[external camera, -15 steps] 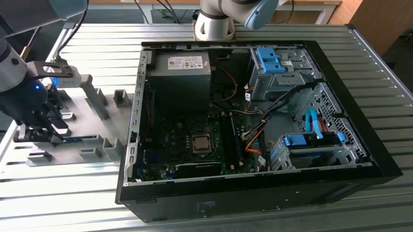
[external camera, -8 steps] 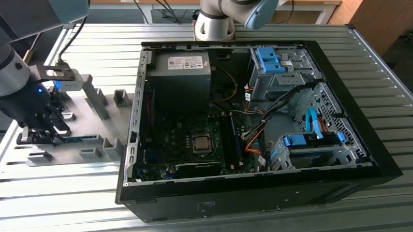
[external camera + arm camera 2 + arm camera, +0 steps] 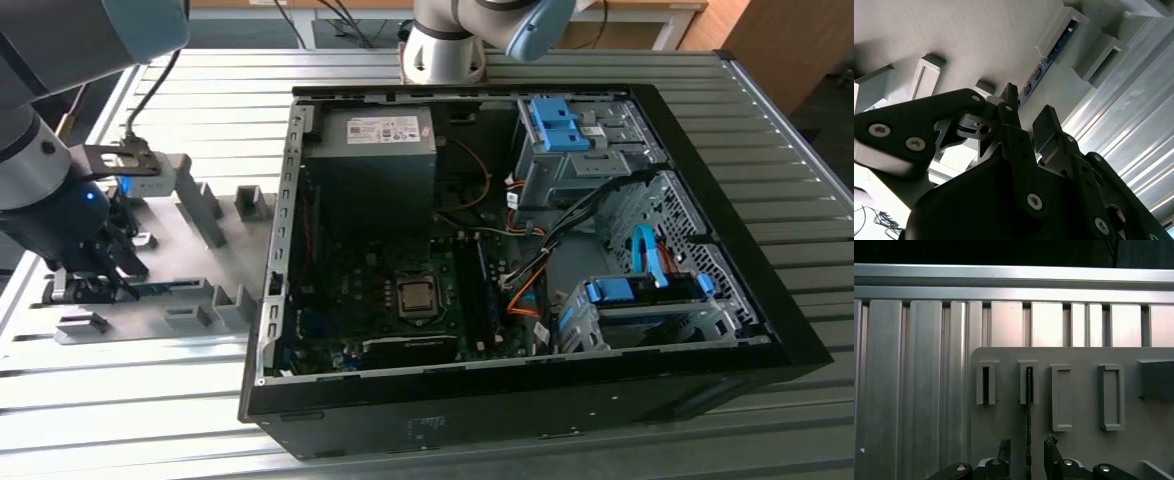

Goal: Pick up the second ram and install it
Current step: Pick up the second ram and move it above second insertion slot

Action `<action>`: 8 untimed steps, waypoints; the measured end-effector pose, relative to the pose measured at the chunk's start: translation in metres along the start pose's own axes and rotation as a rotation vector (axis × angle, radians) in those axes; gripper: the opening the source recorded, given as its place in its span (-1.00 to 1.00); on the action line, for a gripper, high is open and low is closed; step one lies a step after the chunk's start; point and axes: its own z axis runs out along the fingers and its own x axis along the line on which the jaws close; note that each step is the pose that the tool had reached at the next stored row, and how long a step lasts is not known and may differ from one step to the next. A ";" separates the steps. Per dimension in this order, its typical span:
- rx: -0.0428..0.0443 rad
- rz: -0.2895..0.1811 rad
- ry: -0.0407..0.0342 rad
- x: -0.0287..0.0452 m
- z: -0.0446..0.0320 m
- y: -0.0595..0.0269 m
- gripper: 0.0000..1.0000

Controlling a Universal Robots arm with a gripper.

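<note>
Your widest surface is the ribbed aluminium table [image 3: 747, 110], its long extruded slats bright and matt. On it lies the open black computer case [image 3: 534, 420], a boxy steel shell with the motherboard, orange cables and blue plastic drive brackets exposed. At the exterior view's left, the grey-and-black arm [image 3: 40, 170] reaches down over a flat, pale grey fixture plate [image 3: 1084, 450] with a fine-grained matt face. Rectangular grey plastic holder blocks [image 3: 1061, 397] stand up from that plate, each with a narrow slot.

You have the gripper [image 3: 1028, 452] low over the plate, near the edge farthest from the case in the exterior view. Its black fingers [image 3: 1004, 450] are parted, blunt-tipped metal pieces bolted on with visible screw heads.

The second ram [image 3: 1028, 430] sits on its long edge in the fixture, one end seated in a slotted holder block. In the first wrist view you see it edge-on as a thin dark line that runs out of the slot and straight down the gap between the two fingers, with a sliver of plate showing on each side, so neither finger touches it. In the second wrist view the same second ram [image 3: 1034, 80] shows its flat blue circuit-board face with small dark chips, its near end just beyond the fingertips.
</note>
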 end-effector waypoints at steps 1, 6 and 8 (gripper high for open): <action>-0.0001 0.000 0.0000 0.0001 0.0009 0.0001 -0.20; 0.0000 0.000 0.0001 0.0004 0.0037 0.0005 -0.20; 0.0000 0.000 0.0000 0.0004 0.0044 0.0007 -0.23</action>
